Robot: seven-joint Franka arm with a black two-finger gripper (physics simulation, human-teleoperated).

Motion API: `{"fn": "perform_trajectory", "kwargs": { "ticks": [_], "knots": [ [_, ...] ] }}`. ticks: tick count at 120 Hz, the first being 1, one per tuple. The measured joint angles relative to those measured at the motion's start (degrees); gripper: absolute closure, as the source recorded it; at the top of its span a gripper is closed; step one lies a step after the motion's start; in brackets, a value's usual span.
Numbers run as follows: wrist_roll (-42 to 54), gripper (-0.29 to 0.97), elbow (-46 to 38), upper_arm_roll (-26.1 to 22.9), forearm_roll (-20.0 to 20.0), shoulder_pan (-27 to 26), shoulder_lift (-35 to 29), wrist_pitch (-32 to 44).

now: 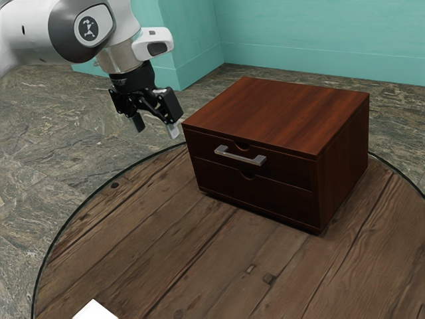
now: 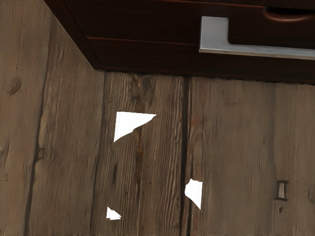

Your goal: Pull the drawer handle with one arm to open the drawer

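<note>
Little of the job is done, by my reading: my pincer point(image 1: 157, 129) hangs in the air off the cabinet's point(image 1: 279, 106) corner toward the exterior view's left, above the counter point(image 1: 199, 266) and apart from the cabinet. Its two fingers are spread wide and hold nothing. The handle point(image 1: 240, 156) sits on the upper drawer point(image 1: 292, 166), on the cabinet face that looks toward the exterior view's lower left. That drawer front looks flush with the cabinet, so I judge it shut. What is left is nearly everything: bring the pincer across to the handle, close on the bar, and draw it out from the cabinet. In my wrist view one end of the handle point(image 2: 256, 46) lies just past the cabinet's lower corner, with the bare planks of the counter point(image 2: 236, 147) under my hand. By count there is one cabinet, with two drawer fronts stacked, the upper drawer and the lower drawer point(image 1: 265, 193). I see one metal handle, on the upper front; the lower front shows a small notch at its top edge. Three white patches point(image 2: 130, 124) show in my wrist view only, and one white object point(image 1: 93, 311) sits at the counter's near edge.
</note>
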Motion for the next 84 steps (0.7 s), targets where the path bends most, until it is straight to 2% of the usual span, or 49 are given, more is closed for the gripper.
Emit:
{"fn": "perform_trajectory", "kwargs": {
  "ticks": [17, 27, 40, 51, 56, 66, 84],
  "knots": [
    [0.2, 0.0, -0.1, 0.7, -1.5, 1.1, -0.6, 0.0],
    [2.0, 0.0, 5.2, -1.8, -0.4, 1.1, -7.1, -1.0],
    [12.1, 0.0, 7.2, -8.1, 3.7, 3.2, -13.3, -1.8],
    [21.4, 0.0, 7.3, -9.3, 4.6, 0.7, -15.4, -2.2],
    [25.2, 0.0, 7.1, -9.7, 4.4, 0.9, -15.8, -2.6],
    [32.1, 0.0, 6.8, -13.8, 5.6, 0.9, -15.6, -3.1],
    [42.1, 0.0, 6.5, -17.2, 7.2, -0.5, -11.6, -2.4]
  ]
}}
